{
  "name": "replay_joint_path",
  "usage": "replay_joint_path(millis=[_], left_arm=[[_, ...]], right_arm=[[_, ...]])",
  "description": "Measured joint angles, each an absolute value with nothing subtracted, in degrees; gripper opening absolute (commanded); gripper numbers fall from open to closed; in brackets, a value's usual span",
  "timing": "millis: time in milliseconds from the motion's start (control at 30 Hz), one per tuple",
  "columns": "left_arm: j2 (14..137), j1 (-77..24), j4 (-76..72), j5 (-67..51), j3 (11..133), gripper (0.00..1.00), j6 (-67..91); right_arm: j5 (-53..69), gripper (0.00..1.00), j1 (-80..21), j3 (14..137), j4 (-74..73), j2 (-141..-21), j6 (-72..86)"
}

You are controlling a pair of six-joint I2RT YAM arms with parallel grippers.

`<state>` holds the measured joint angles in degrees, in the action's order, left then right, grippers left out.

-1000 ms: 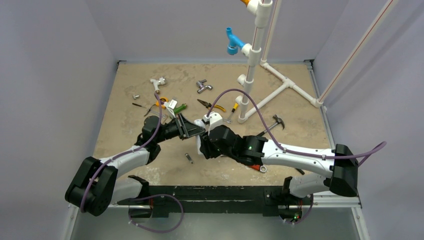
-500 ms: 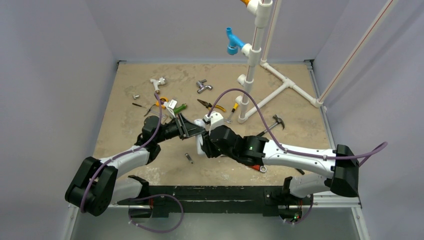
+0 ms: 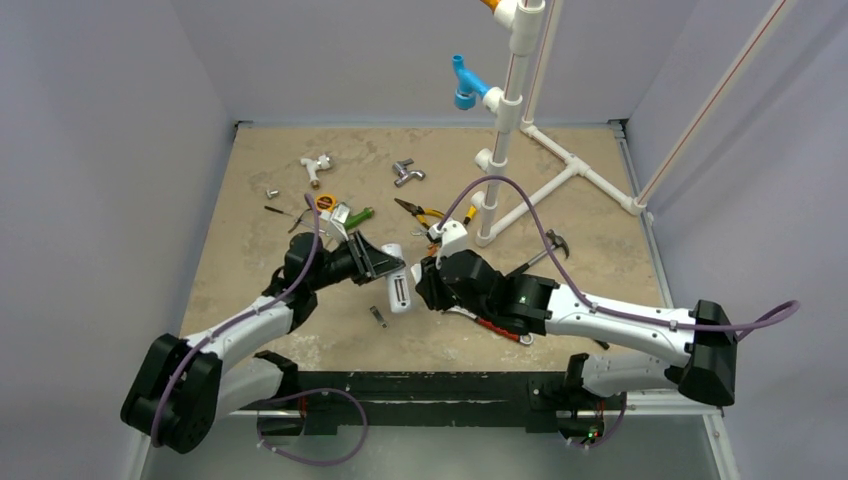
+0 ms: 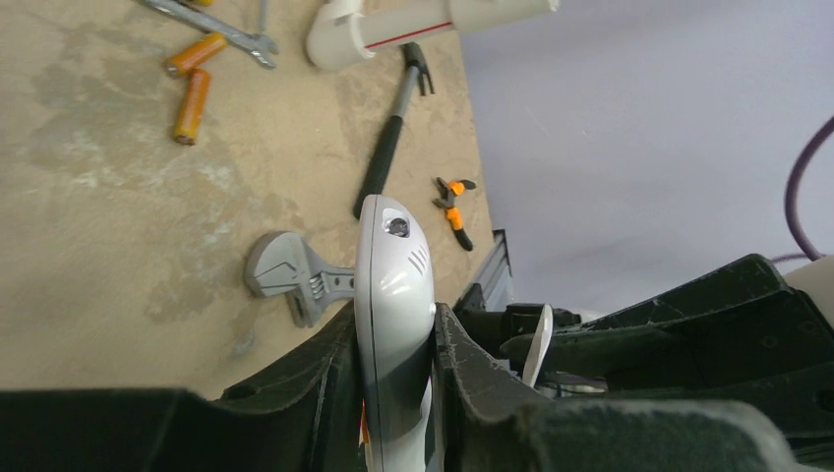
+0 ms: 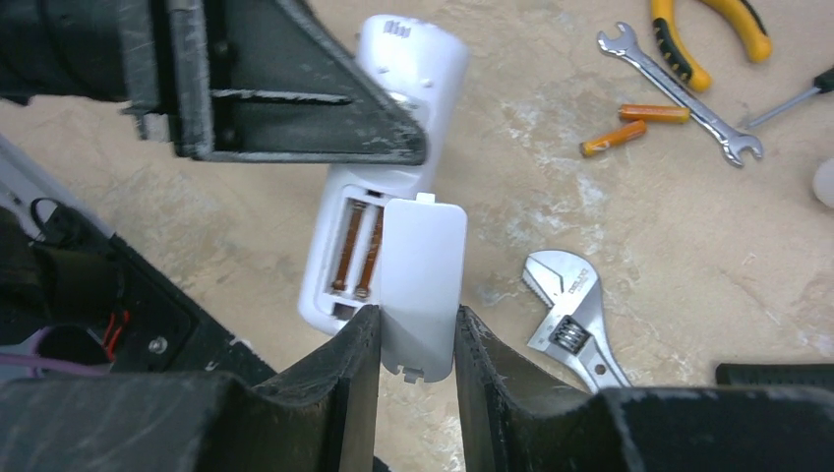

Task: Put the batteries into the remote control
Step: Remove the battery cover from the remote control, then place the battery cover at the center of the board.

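Observation:
My left gripper (image 4: 395,324) is shut on the white remote control (image 4: 393,285) and holds it above the table; it also shows in the top view (image 3: 397,284). In the right wrist view the remote's (image 5: 408,69) back is open, with no batteries in the compartment. My right gripper (image 5: 416,324) is shut on the loose white cover piece (image 5: 421,275), held just beside the open compartment. Two orange batteries (image 5: 629,126) lie loose on the table; the left wrist view shows them too (image 4: 193,79).
An adjustable wrench (image 5: 570,315) lies under the grippers. A spanner (image 5: 679,93) and yellow pliers (image 5: 703,29) lie by the loose batteries. A hammer (image 4: 388,138), small orange cutters (image 4: 454,202) and a white pipe frame (image 3: 510,120) stand to the right.
My right gripper has drawn back to the right, off the remote, with the cover piece in it. The remote's open back now shows. The left gripper has barely moved.

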<state>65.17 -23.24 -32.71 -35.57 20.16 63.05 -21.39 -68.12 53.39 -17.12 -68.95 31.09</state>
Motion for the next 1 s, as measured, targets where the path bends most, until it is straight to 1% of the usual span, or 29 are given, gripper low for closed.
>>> replay_joint_path(millis=[133, 200, 300, 400, 567, 667, 733, 1000], left_arm=[[58.4, -23.3, -19.2, -27.8, 21.1, 0.0, 58.8], [54.3, -23.3, -12.5, -23.1, 22.0, 0.0, 56.9], [47.2, -23.2, -4.0, -16.5, 22.8, 0.0, 54.4], [42.6, -23.2, 1.1, -12.2, 23.1, 0.0, 52.9], [40.9, -22.9, 6.1, -8.3, 23.4, 0.0, 51.7], [40.7, -22.9, 8.1, -7.2, 23.4, 0.0, 51.4], [40.3, -22.9, 8.9, -6.9, 23.4, 0.0, 51.4], [39.8, -22.9, 9.2, -6.2, 23.4, 0.0, 51.3]], right_arm=[[-20.8, 0.27, -65.0, 52.8, -17.1, -69.7, 31.2], [-20.2, 0.29, -63.5, 52.7, -17.0, -70.7, 31.0], [-19.3, 0.33, -61.5, 52.4, -15.7, -74.6, 30.6], [-17.1, 0.33, -61.0, 52.4, -13.5, -80.4, 30.0], [-12.4, 0.33, -61.3, 52.4, -10.0, -91.3, 28.7], [-10.5, 0.35, -61.5, 52.4, -8.6, -95.7, 28.3], [-9.6, 0.37, -61.5, 53.1, -7.8, -96.7, 27.9], [-8.8, 0.52, -61.5, 53.9, -6.6, -97.3, 27.4]])
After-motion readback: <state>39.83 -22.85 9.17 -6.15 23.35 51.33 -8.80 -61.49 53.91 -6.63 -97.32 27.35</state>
